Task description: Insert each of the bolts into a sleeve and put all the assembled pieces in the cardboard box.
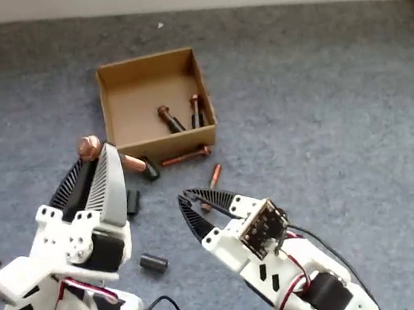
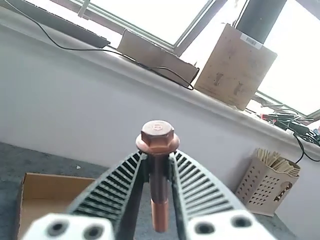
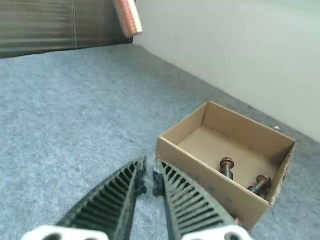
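Observation:
My left gripper [image 2: 157, 159] is shut on a copper bolt [image 2: 157, 137], held upright with its hex head above the fingertips. From above, that bolt [image 1: 89, 147] hangs off the front left corner of the cardboard box [image 1: 109, 99]. Two assembled pieces [image 1: 170, 119] [image 1: 196, 110] lie inside the box. My right gripper [image 1: 185, 199] hovers low over the carpet in front of the box, shut with nothing between its fingers [image 3: 125, 187]. Loose bolts [image 1: 185, 157] [image 1: 214, 175] lie by the box's front wall. Black sleeves [image 1: 132, 202] [image 1: 153, 263] lie nearer the arms.
A black sleeve [image 1: 150, 170] lies by the box's front left corner. Grey carpet stretches open to the right of the box. A white wall [image 2: 75, 100] stands behind the box [image 3: 200, 170].

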Tool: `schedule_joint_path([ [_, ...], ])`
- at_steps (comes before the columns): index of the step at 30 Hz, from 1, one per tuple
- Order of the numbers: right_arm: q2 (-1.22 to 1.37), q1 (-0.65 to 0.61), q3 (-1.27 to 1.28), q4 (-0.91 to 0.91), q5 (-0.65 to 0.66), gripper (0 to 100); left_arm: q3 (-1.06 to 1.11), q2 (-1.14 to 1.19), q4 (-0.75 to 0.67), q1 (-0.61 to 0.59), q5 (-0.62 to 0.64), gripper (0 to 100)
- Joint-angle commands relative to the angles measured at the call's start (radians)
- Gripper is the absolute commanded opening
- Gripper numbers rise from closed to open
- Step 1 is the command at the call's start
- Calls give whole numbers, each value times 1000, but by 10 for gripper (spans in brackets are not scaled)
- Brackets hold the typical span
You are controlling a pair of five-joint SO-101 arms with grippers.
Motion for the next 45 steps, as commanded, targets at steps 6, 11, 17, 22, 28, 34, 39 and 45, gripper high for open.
schedule_joint_path([
  [6, -2, 36, -1, -1, -11, 5, -48, -2, 66, -53, 20, 6],
  [11, 139, 133, -18, 84, -52, 5, -44, -2, 150, -197, 25, 6],
  [17, 558, 125, -222, 142, -81, 6, -48, -4, 172, -369, 23, 6],
  [22, 903, 25, -470, 283, -161, 33, -45, -4, 173, -536, 20, 6],
  [28, 1221, -156, -664, 357, -238, 128, -44, -4, 176, -680, 20, 6],
  [34, 1486, -305, -782, 354, -241, 128, -45, -4, 245, -734, 20, 6],
  [39, 1649, -335, -875, 352, -241, 128, -45, -4, 273, -736, 18, 6],
  [45, 1791, -355, -964, 352, -236, 128, -48, -4, 270, -736, 18, 6],
])
